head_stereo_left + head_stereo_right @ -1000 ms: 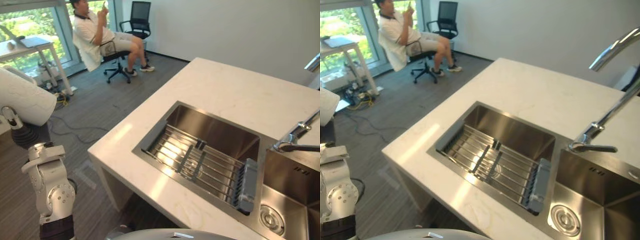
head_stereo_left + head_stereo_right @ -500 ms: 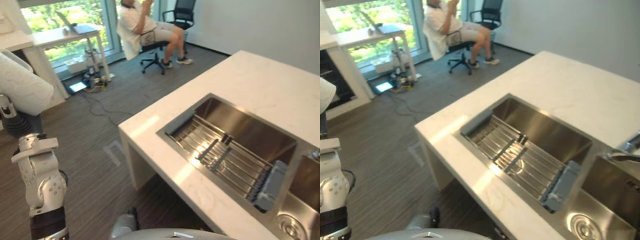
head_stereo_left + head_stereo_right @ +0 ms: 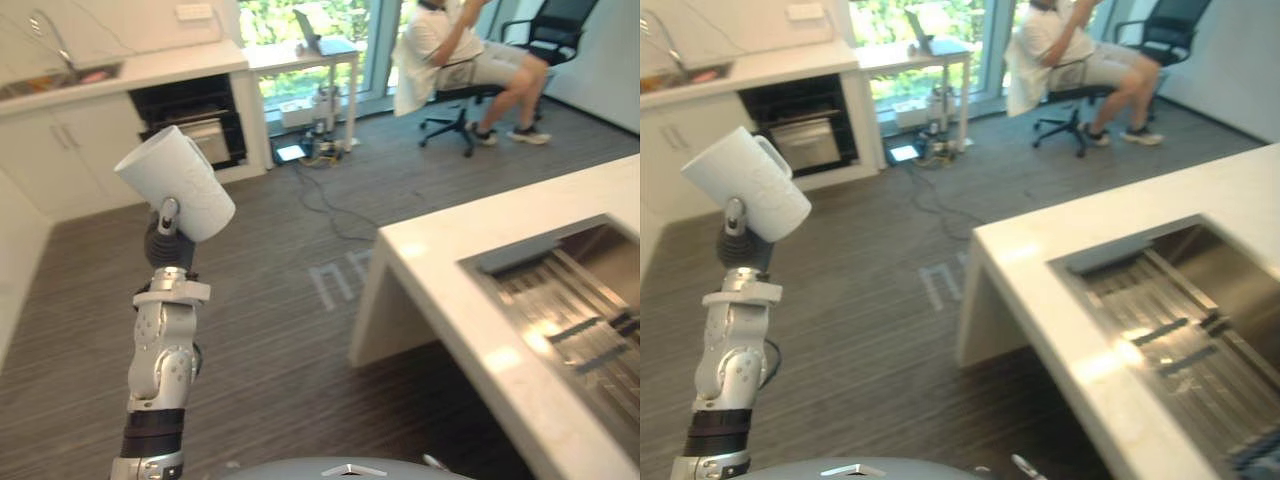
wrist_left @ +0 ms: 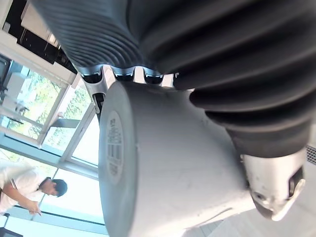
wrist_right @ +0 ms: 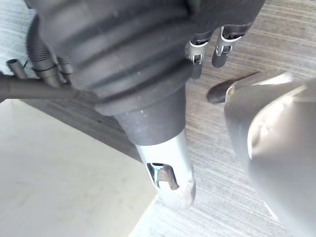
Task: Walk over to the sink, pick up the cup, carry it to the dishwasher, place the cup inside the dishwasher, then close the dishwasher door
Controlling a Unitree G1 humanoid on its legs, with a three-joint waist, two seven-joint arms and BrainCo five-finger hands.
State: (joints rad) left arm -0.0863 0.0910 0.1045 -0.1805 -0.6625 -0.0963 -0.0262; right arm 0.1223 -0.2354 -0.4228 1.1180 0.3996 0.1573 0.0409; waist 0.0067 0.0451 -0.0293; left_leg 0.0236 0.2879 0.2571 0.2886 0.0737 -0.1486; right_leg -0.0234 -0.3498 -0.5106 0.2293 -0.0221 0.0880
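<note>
Now, white cup (image 3: 175, 182), inside hidden, clasped in left robot hand (image 4: 269, 182); right robot hand (image 5: 165, 163) apparently slack.

Grey floor (image 3: 280, 300) lies open toward 12 o'clock; the white counter (image 3: 430, 250) (a sink (image 3: 600, 245) sunk into it) walls off 3 o'clock; a seated person (image 3: 440, 40) occupies 1 o'clock.

A silver-grey jointed left arm (image 3: 160, 360) carries a dark ribbed wrist, and the right hand (image 5: 143, 74) has silver, dark-tipped fingers (image 5: 196, 53).
</note>
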